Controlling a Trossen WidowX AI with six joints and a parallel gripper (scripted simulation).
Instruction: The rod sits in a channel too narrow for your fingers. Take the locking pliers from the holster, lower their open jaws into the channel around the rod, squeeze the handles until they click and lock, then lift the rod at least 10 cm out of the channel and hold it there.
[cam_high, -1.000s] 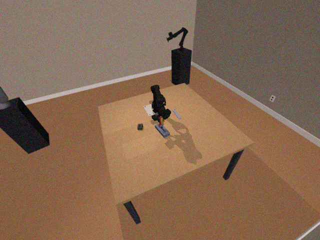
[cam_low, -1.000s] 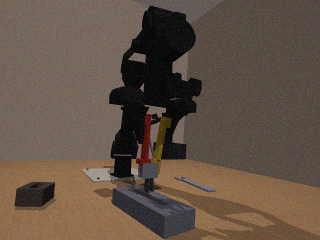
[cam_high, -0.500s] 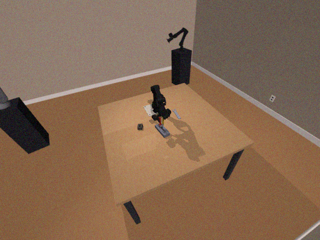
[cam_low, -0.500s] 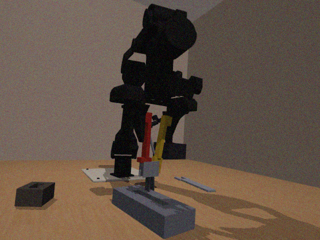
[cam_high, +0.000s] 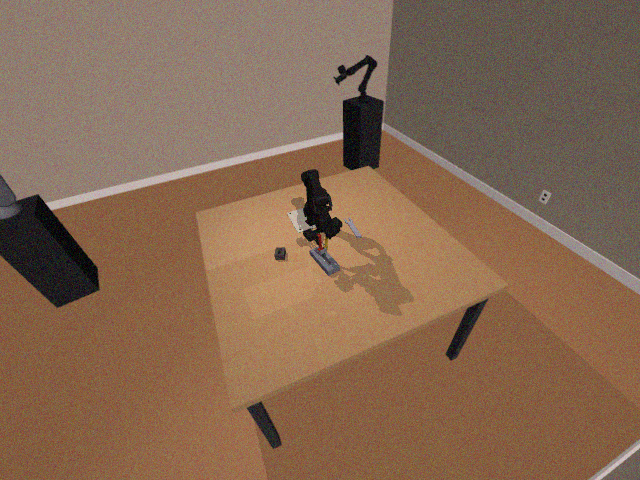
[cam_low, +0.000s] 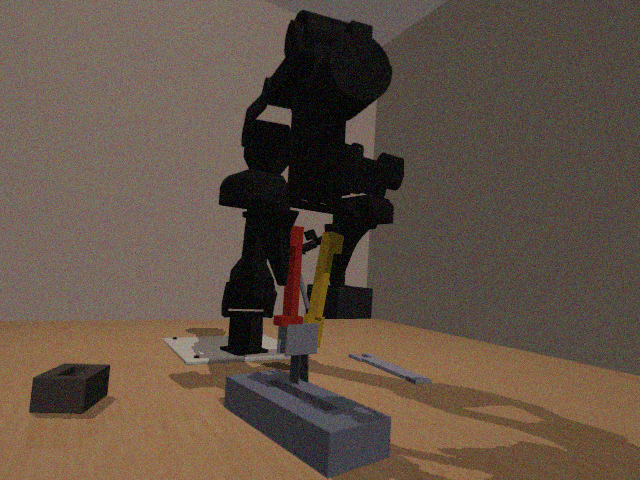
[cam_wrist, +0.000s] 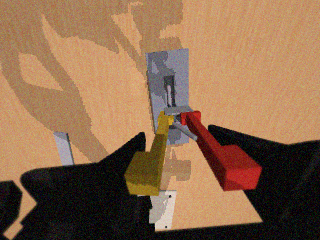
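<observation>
The claw stood fairly wide, its fingers bracketing and holding the splayed handles of the locking pliers, kept upright presumably so the slim jaws could reach where fingers could not. The rod lay in the channel block; whether the jaws gripped it, I couldn't tell.

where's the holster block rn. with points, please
The dark holster (cam_high: 280, 256) (cam_low: 57, 393) sits on the table left of the grey channel block (cam_high: 330, 268) (cam_low: 289, 413) in the top and exterior views, outside the wrist view.

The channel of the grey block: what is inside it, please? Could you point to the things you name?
In the channel of the grey block (cam_high: 330, 267) (cam_low: 279, 410) (cam_wrist: 182, 65), a light rod (cam_wrist: 169, 95) is partly visible; the pliers' head (cam_low: 302, 338) (cam_wrist: 179, 109) covers the rest.
</observation>
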